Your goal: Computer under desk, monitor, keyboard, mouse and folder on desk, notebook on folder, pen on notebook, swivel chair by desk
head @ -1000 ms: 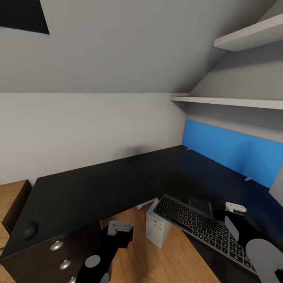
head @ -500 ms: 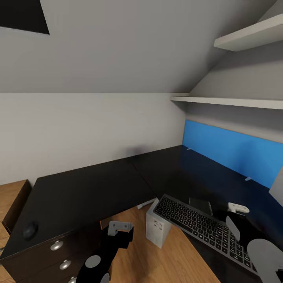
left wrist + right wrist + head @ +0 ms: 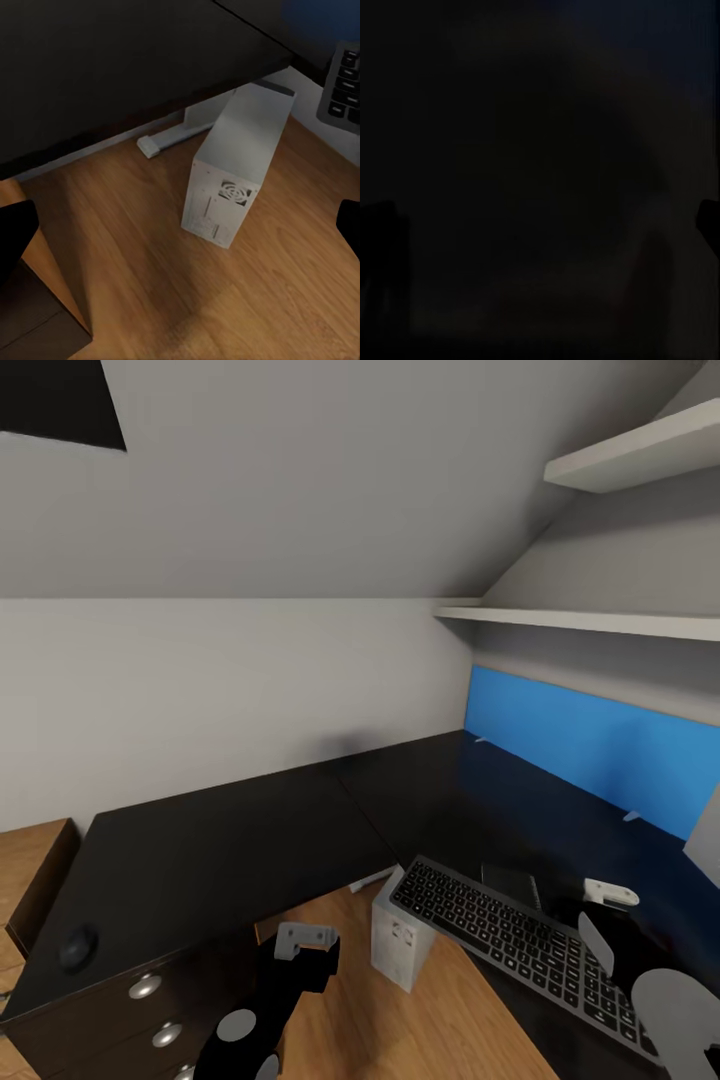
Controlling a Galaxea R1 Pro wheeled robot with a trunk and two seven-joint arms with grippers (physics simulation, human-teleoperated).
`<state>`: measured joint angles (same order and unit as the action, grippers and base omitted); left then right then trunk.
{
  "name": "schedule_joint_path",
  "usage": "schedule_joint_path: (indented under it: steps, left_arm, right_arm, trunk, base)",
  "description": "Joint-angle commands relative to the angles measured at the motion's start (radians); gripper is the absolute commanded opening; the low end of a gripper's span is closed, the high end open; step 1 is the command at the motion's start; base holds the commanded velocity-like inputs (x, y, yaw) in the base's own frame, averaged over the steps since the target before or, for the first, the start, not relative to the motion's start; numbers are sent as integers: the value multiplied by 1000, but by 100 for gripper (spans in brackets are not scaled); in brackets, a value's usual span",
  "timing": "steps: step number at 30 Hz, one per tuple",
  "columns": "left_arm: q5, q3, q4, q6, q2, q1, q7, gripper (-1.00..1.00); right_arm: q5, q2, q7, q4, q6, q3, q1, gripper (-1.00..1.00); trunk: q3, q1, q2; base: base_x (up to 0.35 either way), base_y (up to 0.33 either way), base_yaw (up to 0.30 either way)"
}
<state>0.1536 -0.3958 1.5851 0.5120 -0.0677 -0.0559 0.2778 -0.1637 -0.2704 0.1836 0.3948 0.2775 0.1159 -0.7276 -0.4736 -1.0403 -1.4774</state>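
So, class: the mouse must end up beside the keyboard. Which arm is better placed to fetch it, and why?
Probably the left. The mouse lies on the desk's left end above the drawers, near the left arm; the right arm hangs over the keyboard, far across.

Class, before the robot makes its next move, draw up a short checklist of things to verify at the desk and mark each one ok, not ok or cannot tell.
1. Keyboard on the desk: ok.
2. Computer under the desk: not ok; it stands on the floor at the desk's edge, its back end just under it.
3. Mouse next to the keyboard: not ok; it lies at the far left end.
4. Notebook stacked on the folder: not ok; it lies flat on the desk behind the keyboard.
5. Left gripper free: ok; fingers apart, nothing between.
6. Right gripper free: cannot tell; its wrist view is dark.
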Motion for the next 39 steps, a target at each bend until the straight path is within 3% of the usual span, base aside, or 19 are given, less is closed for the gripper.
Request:
schedule_joint_path:
  steps: [1,5,39]
  left_arm:
    - [11,-1,1,3,0,-1,10,100]
    - [11,-1,1,3,0,-1,10,100]
    - [11,-1,3,6,2,-1,9,100]
  right_arm:
    - [-10,0,4,-19,10,-1,0,100]
    - [-10,-1,4,-18,11,-1,0,100]
    - [-10,-7,5,-17,38,-2,0,100]
  trunk:
    - [2,4,7]
    - [14,19,35]
    - [14,19,35]
  base:
    - [0,0,0]
    - [0,0,0]
    - [-66,0,0]
